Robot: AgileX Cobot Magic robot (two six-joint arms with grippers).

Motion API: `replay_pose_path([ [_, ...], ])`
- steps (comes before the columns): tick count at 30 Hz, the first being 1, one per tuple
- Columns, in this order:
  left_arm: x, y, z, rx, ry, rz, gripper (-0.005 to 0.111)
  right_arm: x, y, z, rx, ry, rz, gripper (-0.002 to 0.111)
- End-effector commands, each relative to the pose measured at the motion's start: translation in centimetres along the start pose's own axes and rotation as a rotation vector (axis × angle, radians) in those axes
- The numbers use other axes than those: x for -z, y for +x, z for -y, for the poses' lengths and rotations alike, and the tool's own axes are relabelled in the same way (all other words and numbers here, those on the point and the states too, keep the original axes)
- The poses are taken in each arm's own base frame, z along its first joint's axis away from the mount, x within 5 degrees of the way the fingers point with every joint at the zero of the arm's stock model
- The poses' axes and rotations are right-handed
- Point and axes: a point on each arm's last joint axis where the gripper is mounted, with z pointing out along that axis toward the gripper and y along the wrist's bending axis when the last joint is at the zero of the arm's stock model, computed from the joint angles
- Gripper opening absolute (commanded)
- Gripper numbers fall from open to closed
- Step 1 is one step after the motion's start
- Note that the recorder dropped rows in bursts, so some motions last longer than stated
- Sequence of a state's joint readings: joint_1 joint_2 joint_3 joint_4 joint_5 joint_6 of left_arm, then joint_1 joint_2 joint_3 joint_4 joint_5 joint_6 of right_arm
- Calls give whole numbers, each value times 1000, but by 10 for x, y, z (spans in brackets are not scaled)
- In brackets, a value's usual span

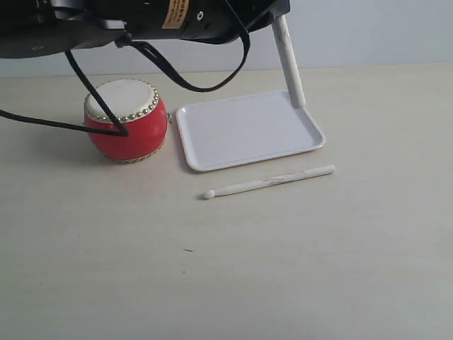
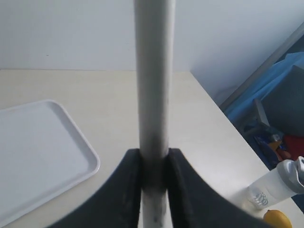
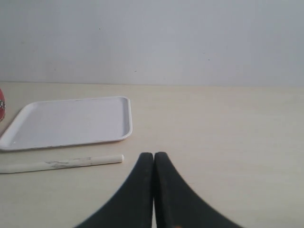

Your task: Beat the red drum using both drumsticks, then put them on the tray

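Where tray (image 1: 241, 131) sits, table (image 1: 283, 269) nears wall (image 1: 368, 32).

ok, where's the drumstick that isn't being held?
Exterior view: the loose drumstick lies flat on the table, just in front of the tray, right of the red drum.

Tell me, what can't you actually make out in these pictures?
Exterior view: held drumstick, upper end hidden behind the black arm.
Left wrist view: that stick's tip, cut off by the picture's edge; its shaft is blurred.
Right wrist view: red drum, nearly all cut off at the edge; lying drumstick, one end cut off too.
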State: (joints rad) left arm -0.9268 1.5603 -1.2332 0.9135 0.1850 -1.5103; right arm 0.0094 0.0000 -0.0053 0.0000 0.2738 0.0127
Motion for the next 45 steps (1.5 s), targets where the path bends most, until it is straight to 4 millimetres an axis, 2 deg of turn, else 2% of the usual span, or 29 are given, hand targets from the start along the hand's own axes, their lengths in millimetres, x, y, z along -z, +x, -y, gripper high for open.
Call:
replay_pose_path([
  [1,6,-2,1,-21,12,-30,0,0,1,0,5,5,4,0],
  [5,14,-3,3,-203,39,-63,0,0,1,0,3,5,4,0],
  [8,28,-11,-2,-272,14,-96,0,0,1,0,3,5,4,0],
  [13,57,-31,-36,-223,-126,-130,0,0,1,0,5,5,4,0],
  [19,94,-41,-76,-200,-266,-106,0,0,1,0,3,5,4,0],
  [26,142,-48,-107,-219,-422,-173,0,0,1,0,5,5,4,0],
  [32,177,-53,-133,-120,-538,-181,0,0,1,0,3,5,4,0],
  [39,205,-43,-168,2,-705,-198,0,0,1,0,5,5,4,0],
  [45,211,-42,-172,26,-738,-211,0,0,1,0,3,5,4,0],
])
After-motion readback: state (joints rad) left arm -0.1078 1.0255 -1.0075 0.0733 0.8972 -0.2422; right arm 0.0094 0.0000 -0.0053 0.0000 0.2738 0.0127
